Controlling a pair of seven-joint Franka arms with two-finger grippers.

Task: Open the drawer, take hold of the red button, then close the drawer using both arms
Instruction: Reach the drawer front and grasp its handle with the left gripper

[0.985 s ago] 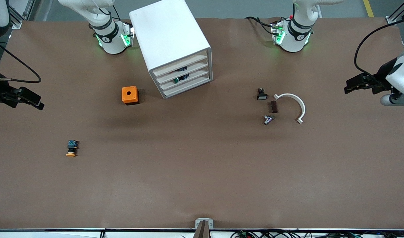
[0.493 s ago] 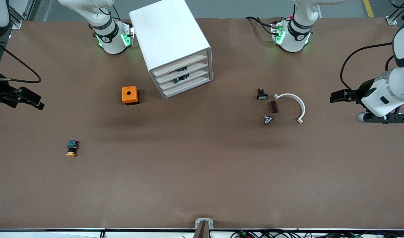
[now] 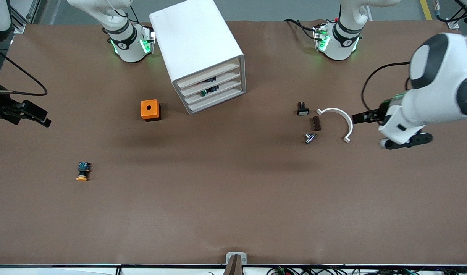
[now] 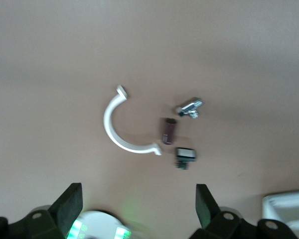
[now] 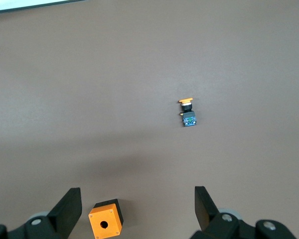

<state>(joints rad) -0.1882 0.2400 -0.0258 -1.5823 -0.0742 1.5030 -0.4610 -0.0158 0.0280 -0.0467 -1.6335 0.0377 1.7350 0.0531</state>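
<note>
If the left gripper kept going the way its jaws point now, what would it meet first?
Probably the white curved bracket: the left gripper, jaws open, points at it from the left arm's end of the table. Its height is unclear, so it might pass above.

Left gripper (image 4: 138, 209): fingers spread wide apart, nothing between them, up over the brown table (image 4: 50, 55). Below it lie a white half-ring clamp (image 4: 117, 127), a dark brown block (image 4: 168, 130) beside it, a metal fitting (image 4: 190, 107), and a small black-and-white switch (image 4: 185, 155). White cabinet corner (image 4: 286, 208) at the frame edge.
</note>
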